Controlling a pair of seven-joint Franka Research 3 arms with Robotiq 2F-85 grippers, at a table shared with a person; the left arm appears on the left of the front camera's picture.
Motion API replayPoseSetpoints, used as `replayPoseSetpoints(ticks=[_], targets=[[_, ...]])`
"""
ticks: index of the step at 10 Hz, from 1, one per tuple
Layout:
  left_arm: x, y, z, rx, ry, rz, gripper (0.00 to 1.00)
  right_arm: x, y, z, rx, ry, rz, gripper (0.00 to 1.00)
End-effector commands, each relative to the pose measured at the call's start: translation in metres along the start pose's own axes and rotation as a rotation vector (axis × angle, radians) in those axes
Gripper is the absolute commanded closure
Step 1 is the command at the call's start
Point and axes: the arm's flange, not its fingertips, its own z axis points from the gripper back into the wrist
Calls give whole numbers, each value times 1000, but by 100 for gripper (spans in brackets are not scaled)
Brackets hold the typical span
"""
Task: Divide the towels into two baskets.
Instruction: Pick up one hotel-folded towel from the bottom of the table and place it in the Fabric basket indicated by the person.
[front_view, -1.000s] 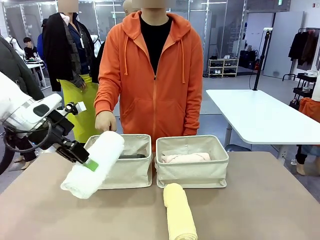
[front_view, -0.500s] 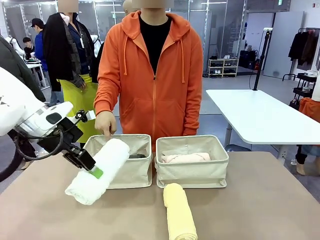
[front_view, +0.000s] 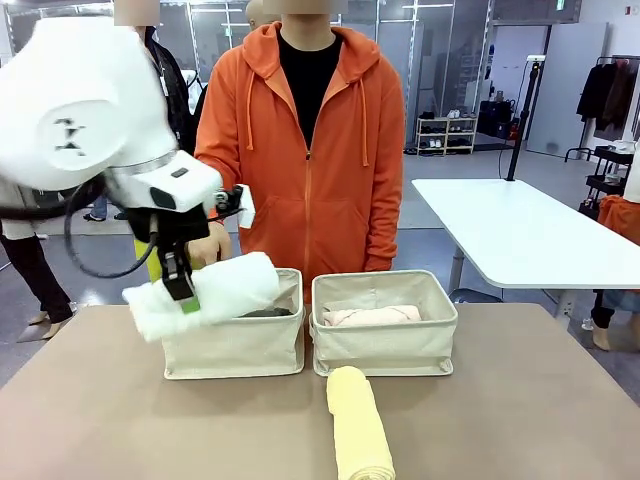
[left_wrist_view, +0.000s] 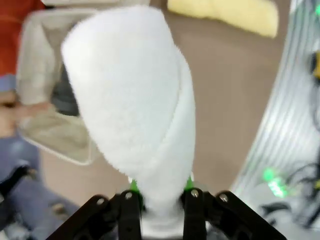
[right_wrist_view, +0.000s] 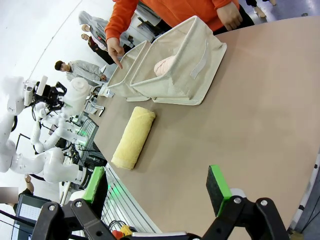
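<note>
Clamped near one end of the white towel (front_view: 215, 290), my left hand (front_view: 184, 292) hangs above the left basket (front_view: 235, 350), close to its left side. The roll lies roughly level across the open top. A dark grey towel (front_view: 262, 313) shows inside that basket. The pink-beige towel (front_view: 372, 316) lies in the right basket (front_view: 385, 345) just beside it. The pale yellow towel (front_view: 358, 430) lies on the counter (front_view: 520, 400) in front of the right basket. My right hand (right_wrist_view: 157, 185) hovers over the counter, fingers spread apart, holding nothing.
</note>
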Motion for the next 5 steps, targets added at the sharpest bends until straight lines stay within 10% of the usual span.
replayPoseSetpoints(ticks=[1,5], targets=[[15,34,-4,217,75,-338,68,0,2,-2,-4,-18,9,0],[47,94,-48,313,144,-409,68,0,2,-2,-4,-18,9,0]])
